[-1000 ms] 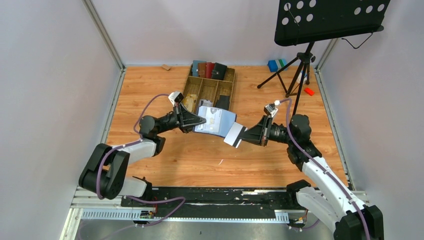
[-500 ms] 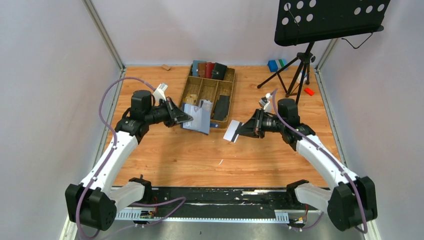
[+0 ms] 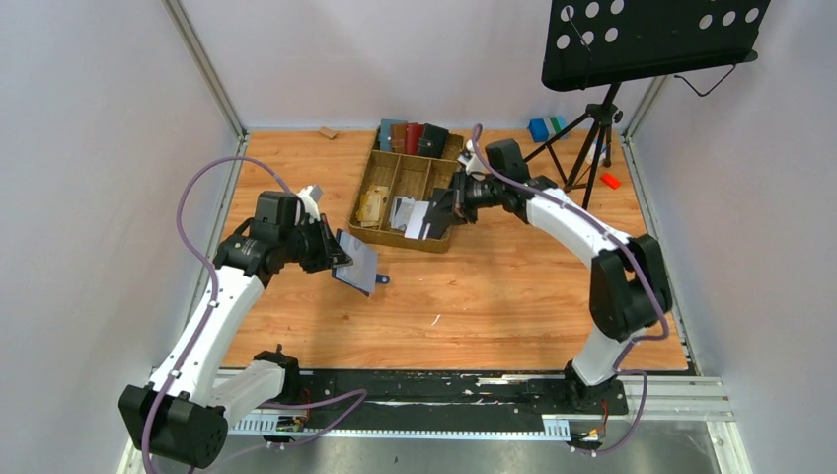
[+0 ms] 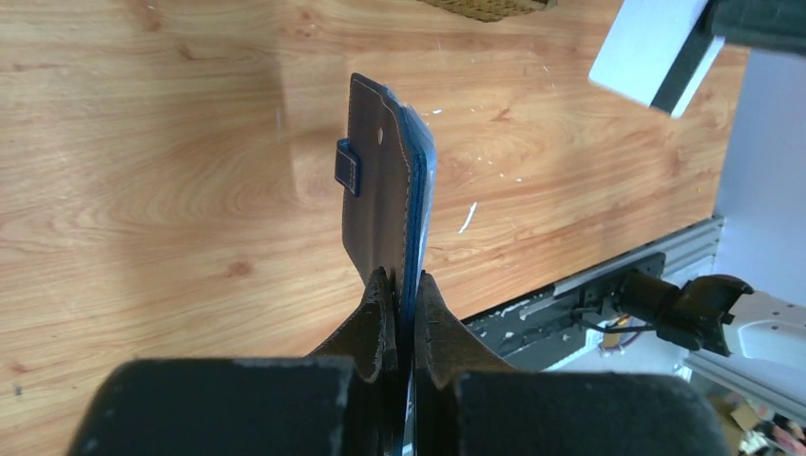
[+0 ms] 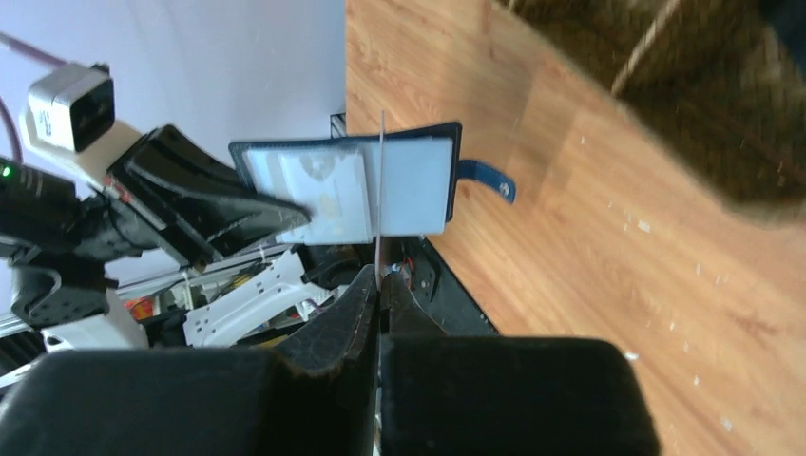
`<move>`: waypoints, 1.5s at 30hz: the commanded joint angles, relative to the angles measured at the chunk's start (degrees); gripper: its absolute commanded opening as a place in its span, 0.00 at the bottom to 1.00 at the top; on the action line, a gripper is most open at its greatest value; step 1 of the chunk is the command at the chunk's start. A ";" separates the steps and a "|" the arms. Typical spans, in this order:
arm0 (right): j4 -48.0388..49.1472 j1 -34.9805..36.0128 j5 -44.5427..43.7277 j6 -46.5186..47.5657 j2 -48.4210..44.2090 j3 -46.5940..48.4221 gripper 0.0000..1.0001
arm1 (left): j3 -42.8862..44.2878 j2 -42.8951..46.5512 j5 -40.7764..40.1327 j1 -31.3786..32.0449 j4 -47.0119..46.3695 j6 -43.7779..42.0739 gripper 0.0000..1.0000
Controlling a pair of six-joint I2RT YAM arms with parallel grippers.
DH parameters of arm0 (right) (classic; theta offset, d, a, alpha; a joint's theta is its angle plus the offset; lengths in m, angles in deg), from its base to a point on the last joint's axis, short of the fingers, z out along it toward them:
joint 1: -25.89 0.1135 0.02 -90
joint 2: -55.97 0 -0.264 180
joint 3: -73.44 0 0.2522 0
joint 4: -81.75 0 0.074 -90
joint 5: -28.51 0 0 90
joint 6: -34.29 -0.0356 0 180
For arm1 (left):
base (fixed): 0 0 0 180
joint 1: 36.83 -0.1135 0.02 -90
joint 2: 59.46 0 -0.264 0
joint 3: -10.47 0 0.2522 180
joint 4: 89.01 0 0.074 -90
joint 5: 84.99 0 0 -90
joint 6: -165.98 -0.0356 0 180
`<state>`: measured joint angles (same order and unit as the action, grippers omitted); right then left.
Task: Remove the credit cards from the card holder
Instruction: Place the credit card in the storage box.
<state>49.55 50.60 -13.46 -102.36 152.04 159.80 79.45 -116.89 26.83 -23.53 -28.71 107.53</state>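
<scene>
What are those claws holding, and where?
The left gripper pinches the card holder at one edge; the right gripper pinches a credit card by its end.

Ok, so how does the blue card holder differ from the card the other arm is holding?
The card holder is navy, thicker and larger; the card is white with a dark stripe, very thin. The left gripper holds the holder over the table; the right gripper holds the card by the tray. Both are pinched in shut jaws.
</scene>
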 commanded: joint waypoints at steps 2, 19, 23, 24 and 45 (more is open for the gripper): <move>-7.17 0.39 -1.35 5.09 9.89 13.49 0.00 | 2.37 1.12 -3.30 -0.29 1.01 -2.81 0.00; -11.90 0.58 -6.01 5.60 29.53 31.46 0.00 | 0.42 1.18 -2.95 -0.27 -0.77 -2.62 0.00; -11.86 0.77 -7.14 4.36 32.13 34.04 0.00 | 0.56 1.01 -2.84 -0.29 -0.28 -3.13 0.00; -12.00 0.73 -7.30 4.30 32.71 34.70 0.00 | 0.58 0.98 -2.83 -0.29 -0.11 -3.28 0.00; -14.23 0.69 -7.45 5.31 36.93 40.41 0.16 | 2.78 -2.39 -2.84 -0.29 0.48 -6.63 0.00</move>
<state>35.69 51.00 -21.33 -97.99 188.39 197.78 79.78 -118.90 23.12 -23.53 -27.35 102.55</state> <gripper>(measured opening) 0.135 0.037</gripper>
